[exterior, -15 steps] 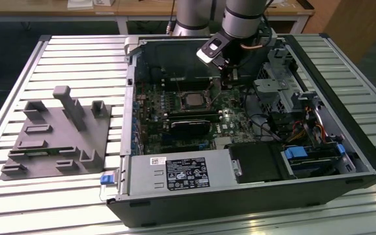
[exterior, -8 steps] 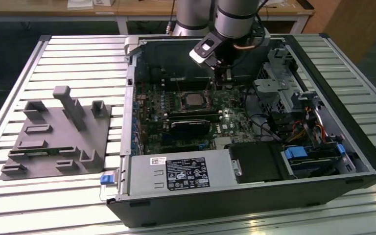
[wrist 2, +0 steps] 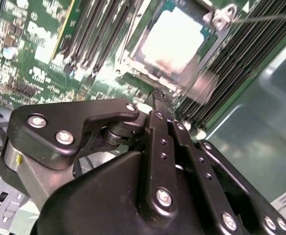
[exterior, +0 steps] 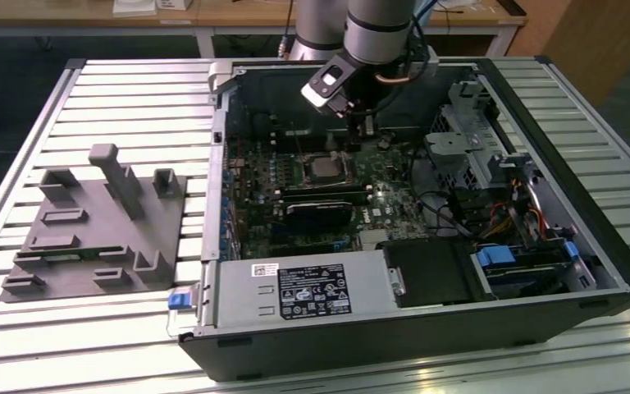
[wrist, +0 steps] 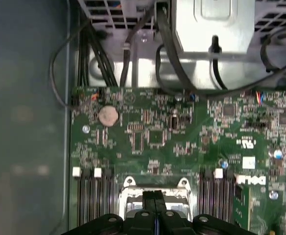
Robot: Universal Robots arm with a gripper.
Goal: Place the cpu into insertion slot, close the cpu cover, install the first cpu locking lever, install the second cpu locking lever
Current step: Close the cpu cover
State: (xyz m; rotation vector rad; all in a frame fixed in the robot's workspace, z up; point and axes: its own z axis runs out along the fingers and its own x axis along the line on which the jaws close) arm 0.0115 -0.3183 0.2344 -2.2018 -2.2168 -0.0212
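Worktable: a pale metal slatted worktable (exterior: 129, 90) is spreading out beneath and all round the gripper (exterior: 366, 130), its slats running across the exterior view.
Light: bright glare (exterior: 63, 328) is washing over the slats well in front of the gripper, toward the exterior view's left.
Bench: a wooden-topped bench (exterior: 239, 15) on white legs is standing behind the gripper, past the worktable's far edge.
Floor: dark floor (exterior: 9, 66) is showing under the bench, behind the gripper toward the exterior view's left.
Panel: a brown wooden panel (exterior: 594, 41) is standing behind the gripper toward the exterior view's right.
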